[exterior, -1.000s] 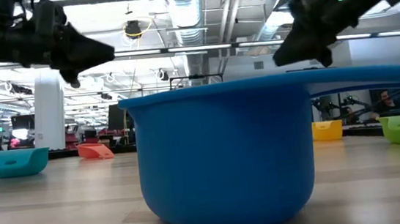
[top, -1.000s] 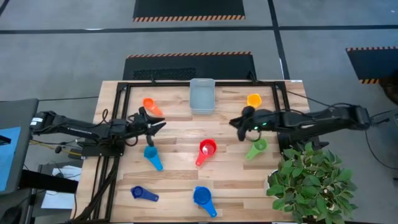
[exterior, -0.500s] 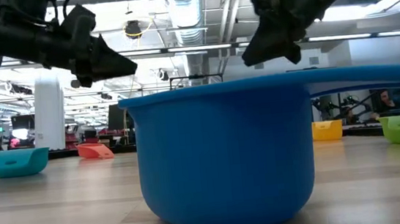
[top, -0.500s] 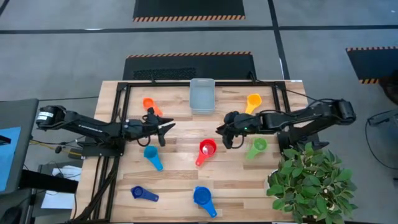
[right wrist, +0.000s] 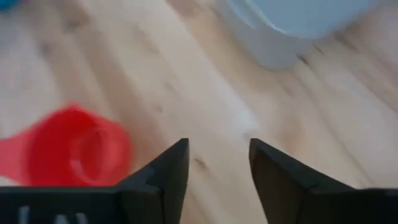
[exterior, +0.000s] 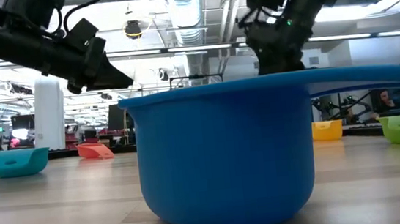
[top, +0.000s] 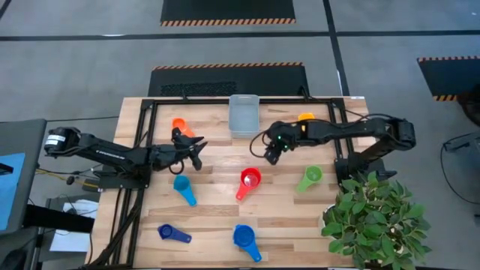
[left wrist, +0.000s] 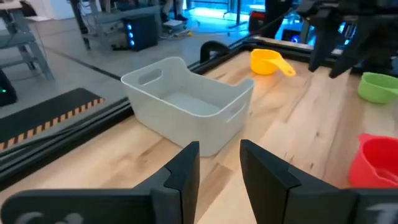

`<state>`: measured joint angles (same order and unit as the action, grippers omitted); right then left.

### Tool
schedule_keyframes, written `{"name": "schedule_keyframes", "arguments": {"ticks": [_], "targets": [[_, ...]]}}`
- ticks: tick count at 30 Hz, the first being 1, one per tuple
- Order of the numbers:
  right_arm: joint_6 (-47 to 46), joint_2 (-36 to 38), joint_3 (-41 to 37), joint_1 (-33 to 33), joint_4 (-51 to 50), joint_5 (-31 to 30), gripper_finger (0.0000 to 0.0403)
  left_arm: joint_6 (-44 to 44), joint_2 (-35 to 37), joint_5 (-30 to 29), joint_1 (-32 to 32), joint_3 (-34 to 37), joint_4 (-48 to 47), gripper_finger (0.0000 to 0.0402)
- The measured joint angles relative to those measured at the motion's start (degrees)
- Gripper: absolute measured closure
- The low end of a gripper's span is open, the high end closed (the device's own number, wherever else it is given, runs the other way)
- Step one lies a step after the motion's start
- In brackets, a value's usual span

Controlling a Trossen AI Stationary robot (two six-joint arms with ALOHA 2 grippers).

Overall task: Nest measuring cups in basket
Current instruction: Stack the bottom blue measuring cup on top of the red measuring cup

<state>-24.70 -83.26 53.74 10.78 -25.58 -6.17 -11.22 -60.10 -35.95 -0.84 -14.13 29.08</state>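
The pale blue-grey basket (top: pixel 244 116) stands at the table's far edge, middle, and is empty in the left wrist view (left wrist: pixel 186 102). The cups rest on the wood: orange (top: pixel 180 125), yellow (top: pixel 306 118), red (top: pixel 249 180), green (top: pixel 310 177), light blue (top: pixel 183 187), and two darker blue (top: pixel 172 234) (top: pixel 244 240). My left gripper (top: pixel 199 152) hovers open to the left of the basket, pointing toward it (left wrist: pixel 219 165). My right gripper (top: pixel 268 154) hovers open between the basket and the red cup (right wrist: pixel 68 149), above bare wood (right wrist: pixel 217 168).
A potted plant (top: pixel 375 221) stands at the table's near right corner. A black frame (top: pixel 142 112) runs along the far and left edges. The near blue cup (exterior: pixel 226 153) fills the low view. Bare wood lies between the basket and the red cup.
My right gripper has come down a little just right of the basket's near end, turning as the arm folded. My left gripper has shifted a little toward the table's right. No cup has moved.
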Motion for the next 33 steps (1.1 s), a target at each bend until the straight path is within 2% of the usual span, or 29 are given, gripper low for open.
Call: {"name": "schedule_keyframes", "arguments": {"ticks": [6, 8, 12, 16, 19, 22, 24, 26, 29, 33], "targets": [[-0.7, -0.8, -0.8, 2.3, -0.2, -0.3, 0.018, -0.7, 0.0, 3.4, 2.8, 0.0, -4.2, 0.0298], [-1.3, -1.3, -0.8, 3.2, 0.1, -0.1, 0.0181, -3.0, 0.0, 6.4, 5.0, -0.2, -5.5, 0.0302], [-8.8, -1.5, -0.8, 5.4, 0.4, 2.7, 0.0187, -4.8, 0.0, 15.5, 9.2, -1.3, -5.7, 0.0307], [-14.5, 0.8, -0.8, 5.4, -6.6, 4.7, 0.0198, 1.3, 0.0, 16.2, 12.9, -5.3, -4.6, 0.0307], [-15.4, 2.3, -0.8, 5.2, -12.2, 4.1, 0.0209, 1.1, 0.0, 17.6, 13.2, -7.6, -7.7, 0.0307], [-15.5, 2.9, -0.9, 2.6, -14.8, -4.7, 0.0218, 2.4, -1.2, 19.6, 12.3, -7.8, -9.6, 0.0307], [-15.8, 3.0, -2.1, -1.1, -11.7, -12.2, 0.022, 2.9, -1.3, 19.6, 11.9, -7.8, -9.1, 0.0307], [-17.0, 2.2, -4.1, -5.5, -5.5, -16.1, 0.0221, 1.5, -1.6, 19.5, 11.0, -7.8, -8.7, 0.0307], [-18.7, 2.1, -6.3, -11.5, 3.1, -13.9, 0.0216, -3.1, -1.5, 19.6, 9.0, -8.1, -8.6, 0.0307], [-21.0, 2.1, -5.0, -18.0, 6.7, -7.9, 0.0211, -5.8, -1.5, 19.5, 5.3, -9.0, -8.6, 0.0308]]}}
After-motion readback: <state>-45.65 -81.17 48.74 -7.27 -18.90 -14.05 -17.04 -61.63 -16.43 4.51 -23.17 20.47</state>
